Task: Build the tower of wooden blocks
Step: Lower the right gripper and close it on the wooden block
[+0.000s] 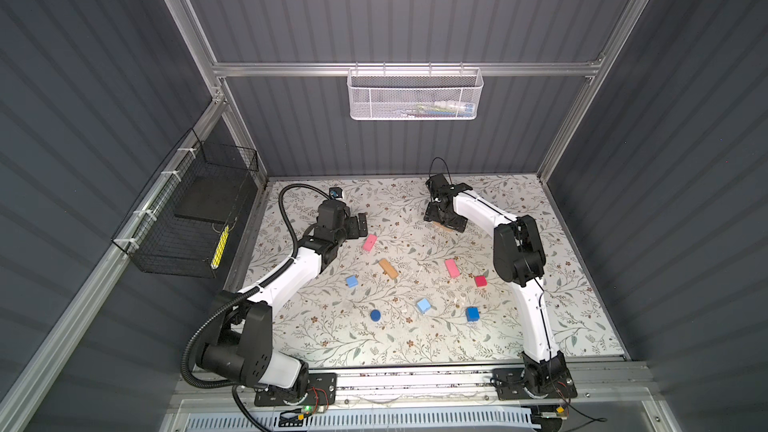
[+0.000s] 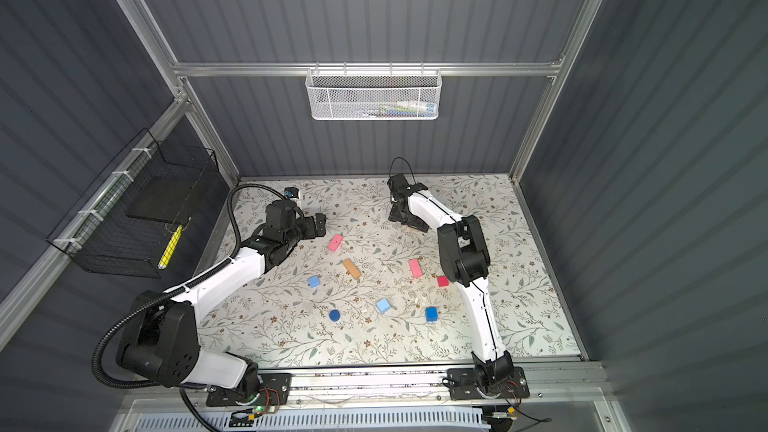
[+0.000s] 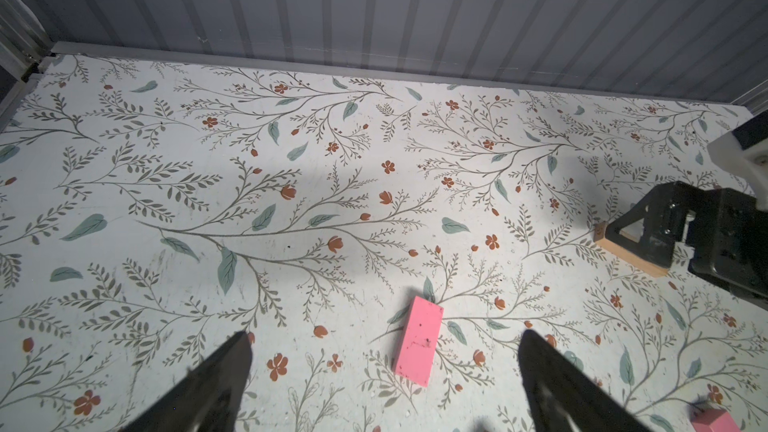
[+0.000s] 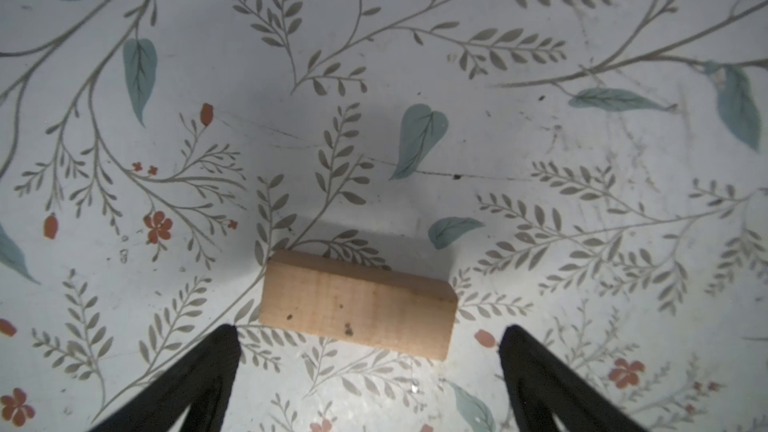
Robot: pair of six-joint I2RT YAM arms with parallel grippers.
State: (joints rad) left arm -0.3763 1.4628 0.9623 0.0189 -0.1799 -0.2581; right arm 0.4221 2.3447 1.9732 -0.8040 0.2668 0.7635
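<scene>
The right gripper (image 4: 370, 328) hung wide open, holding nothing, over the tan block (image 4: 357, 305), which lay flat on the table (image 1: 332, 338) near 12 o'clock. The block's long side ran from one finger toward the other, so I think the jaws needed a turn. The left gripper (image 3: 384, 332) was open too, with a pink block (image 3: 417, 340) just ahead.

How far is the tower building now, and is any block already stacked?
Done: nothing; no block lies on another, all lie singly on the table. In hand: the right gripper is open over a tan oblong, not gripping it; the left gripper is open near a pink oblong. Left: the whole tower, with the second tan oblong, the other pink oblong, the red cube, three blue cubes and the dark blue disc.
</scene>
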